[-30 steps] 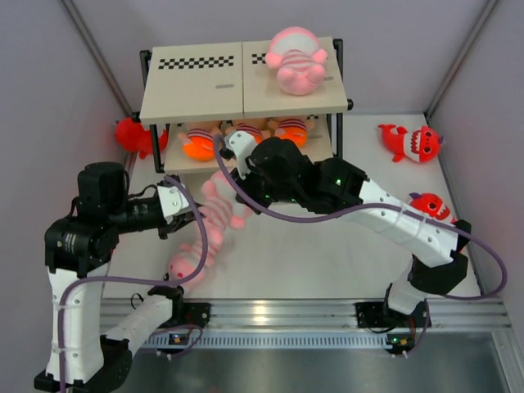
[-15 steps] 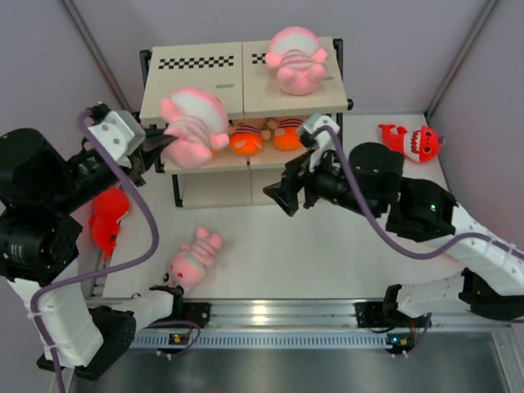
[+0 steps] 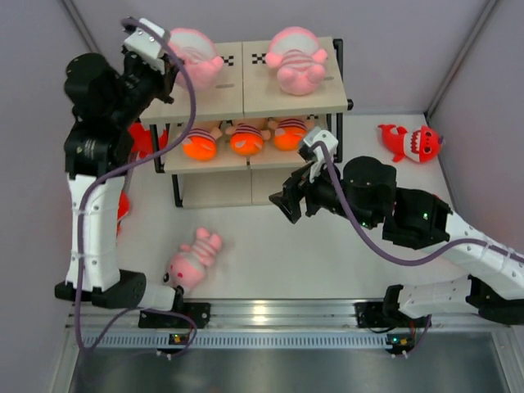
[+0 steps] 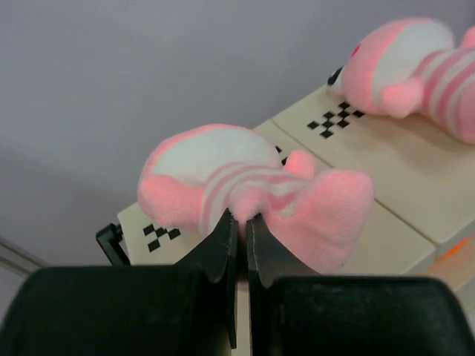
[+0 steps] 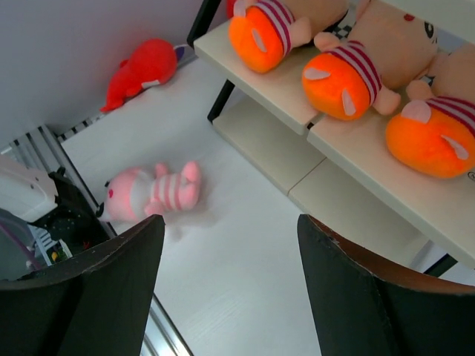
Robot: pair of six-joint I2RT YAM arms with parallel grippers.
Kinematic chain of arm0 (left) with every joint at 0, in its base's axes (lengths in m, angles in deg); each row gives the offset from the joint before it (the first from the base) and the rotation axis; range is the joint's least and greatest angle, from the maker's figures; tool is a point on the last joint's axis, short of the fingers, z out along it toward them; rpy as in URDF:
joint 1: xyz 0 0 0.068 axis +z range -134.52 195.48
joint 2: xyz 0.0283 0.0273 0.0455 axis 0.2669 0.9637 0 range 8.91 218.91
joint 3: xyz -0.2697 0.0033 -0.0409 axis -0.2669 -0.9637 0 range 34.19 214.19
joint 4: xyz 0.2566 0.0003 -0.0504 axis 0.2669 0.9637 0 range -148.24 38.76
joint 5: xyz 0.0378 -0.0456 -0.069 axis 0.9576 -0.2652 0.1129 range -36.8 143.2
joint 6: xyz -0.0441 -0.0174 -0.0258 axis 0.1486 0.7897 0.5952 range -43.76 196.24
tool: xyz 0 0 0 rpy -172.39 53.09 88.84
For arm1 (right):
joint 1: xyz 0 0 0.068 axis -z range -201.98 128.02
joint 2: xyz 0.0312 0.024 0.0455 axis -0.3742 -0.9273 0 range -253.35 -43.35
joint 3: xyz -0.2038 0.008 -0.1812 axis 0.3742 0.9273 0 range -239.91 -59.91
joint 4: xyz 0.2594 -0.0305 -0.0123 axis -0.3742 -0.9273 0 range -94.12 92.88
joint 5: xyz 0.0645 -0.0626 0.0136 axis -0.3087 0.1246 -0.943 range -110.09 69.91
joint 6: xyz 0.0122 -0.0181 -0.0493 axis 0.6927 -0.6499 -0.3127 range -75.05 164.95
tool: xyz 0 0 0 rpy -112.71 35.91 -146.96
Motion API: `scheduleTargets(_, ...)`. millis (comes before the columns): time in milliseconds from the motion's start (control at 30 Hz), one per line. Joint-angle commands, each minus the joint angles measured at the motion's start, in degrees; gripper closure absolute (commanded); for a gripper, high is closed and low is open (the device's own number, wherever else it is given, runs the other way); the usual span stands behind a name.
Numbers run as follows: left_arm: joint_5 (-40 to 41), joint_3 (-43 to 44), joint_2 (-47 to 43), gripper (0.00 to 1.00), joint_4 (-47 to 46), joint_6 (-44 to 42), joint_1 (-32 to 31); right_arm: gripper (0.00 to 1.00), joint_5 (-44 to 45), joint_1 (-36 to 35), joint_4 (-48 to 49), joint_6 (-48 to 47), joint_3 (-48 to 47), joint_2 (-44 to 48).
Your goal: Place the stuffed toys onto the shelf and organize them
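Overhead camera looks down; both wrist cameras also see the shelf (image 3: 221, 97).

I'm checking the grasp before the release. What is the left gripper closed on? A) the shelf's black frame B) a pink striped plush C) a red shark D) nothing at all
B: in the left wrist view, the left gripper is pinched shut on a fold of the pink striped plush, at the shelf's top board.
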Motion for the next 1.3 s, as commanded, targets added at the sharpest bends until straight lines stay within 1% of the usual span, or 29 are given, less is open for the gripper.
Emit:
scheduleTargets(0,5.6,-3.5,3.4,1.0,-7.9,-0.7,-0.1,0.27,0.5,-0.7,0.6,0.3,0.9,0.6)
scheduleTargets(33,7.4,-4.3,4.0,1.0,-9.1,-1.7,0.0,0.27,0.2,-0.7,0.7,0.4,1.2,0.7)
scheduleTargets(100,8.5,-6.9,4.2,1.0,-10.3,-2.4,0.3,0.27,-0.3,-0.7,1.5,0.8,2.5,1.2)
scheduleTargets(233,3.7,-11.3,3.2,1.0,-10.5,-2.7,2.1,0.27,-1.0,-0.7,3.5,1.9,5.7,1.7)
scheduleTargets(300,2.8,-13.6,2.3,1.0,-10.5,-3.2,2.2,0.27,-1.1,-0.7,3.6,2.6,7.2,1.3)
scheduleTargets(467,5.3,-15.4,1.0,1.0,-10.5,-4.1,2.3,0.26,-2.7,-0.8,3.4,4.0,8.3,0.1)
scheduleTargets(500,5.9,-15.4,0.7,0.97,-10.6,-4.4,2.3,0.26,-3.0,-0.7,3.6,4.0,8.4,-0.2)
scheduleTargets(533,6.5,-15.4,0.4,0.66,-10.6,-4.4,2.3,0.25,-3.4,-0.7,3.9,4.2,8.6,-0.4)
scheduleTargets(567,7.9,-15.1,0.0,0.47,-10.6,-3.7,2.3,0.24,-3.7,-0.7,4.2,4.4,8.7,-0.6)
scheduleTargets(600,8.6,-14.9,-0.4,0.34,-10.5,-3.2,2.3,0.24,-3.9,-0.7,4.3,4.4,8.7,-0.6)
scheduleTargets(633,9.1,-14.6,-0.8,0.23,-10.4,-2.9,2.4,0.24,-4.3,-0.7,4.9,4.7,8.9,-0.7)
scheduleTargets(667,9.8,-14.2,-2.2,0.1,-10.5,-1.5,2.3,0.24,-4.6,-0.7,5.0,4.9,9.0,-1.3)
scheduleTargets(733,11.9,-13.3,-3.9,0.02,-8.6,-0.5,2.3,0.24,-5.5,-0.7,5.7,5.7,9.3,-2.5)
scheduleTargets(833,14.3,-11.1,-7.8,0.02,-3.2,0.1,2.3,0.23,-7.3,-0.9,7.1,6.6,10.4,-5.6)
scheduleTargets(900,14.9,-10.6,-11.4,0.02,0.6,0.1,2.3,0.23,-8.5,-1.1,11.9,8.2,13.2,-7.7)
scheduleTargets(933,14.6,-10.8,-12.5,0.02,5.9,0.0,2.3,0.23,-9.6,-1.5,14.4,9.8,15.5,-8.5)
scheduleTargets(967,14.0,-11.8,-15.0,0.02,8.4,-0.8,2.3,0.22,-9.9,-1.7,18.5,10.5,16.4,-10.7)
scheduleTargets(1033,11.3,-14.2,-17.9,0.02,16.2,-2.2,2.3,0.2,-8.7,-3.0,20.8,11.8,16.5,-13.9)
scheduleTargets(1067,10.1,-17.3,-21.1,0.02,19.2,-4.8,2.3,0.19,-8.3,-3.4,21.3,12.2,15.9,-17.8)
scheduleTargets(1100,9.2,-19.3,-22.7,0.02,21.7,-6.6,2.2,0.19,-7.6,-3.7,22.0,12.1,15.1,-19.8)
scheduleTargets(1133,9.4,-23.5,-24.2,0.02,27.1,-8.4,2.2,0.19,-7.8,-4.2,22.1,11.5,13.1,-21.9)
scheduleTargets(1167,10.6,-25.8,-27.5,0.02,29.3,-11.4,2.2,0.18,-8.2,-4.4,22.2,10.9,11.9,-25.8)
scheduleTargets(1200,12.2,-28.2,-29.1,0.02,31.1,-12.4,2.2,0.18,-8.6,-4.5,22.5,10.3,10.9,-27.6)
scheduleTargets(1233,14.5,-32.9,-30.6,0.02,33.3,-13.3,2.2,0.17,-9.5,-4.4,22.8,9.1,9.3,-29.3)
scheduleTargets(1267,18.9,-35.2,-33.7,0.02,36.6,-14.4,2.2,0.17,-10.0,-4.4,23.1,8.4,8.7,-32.1)
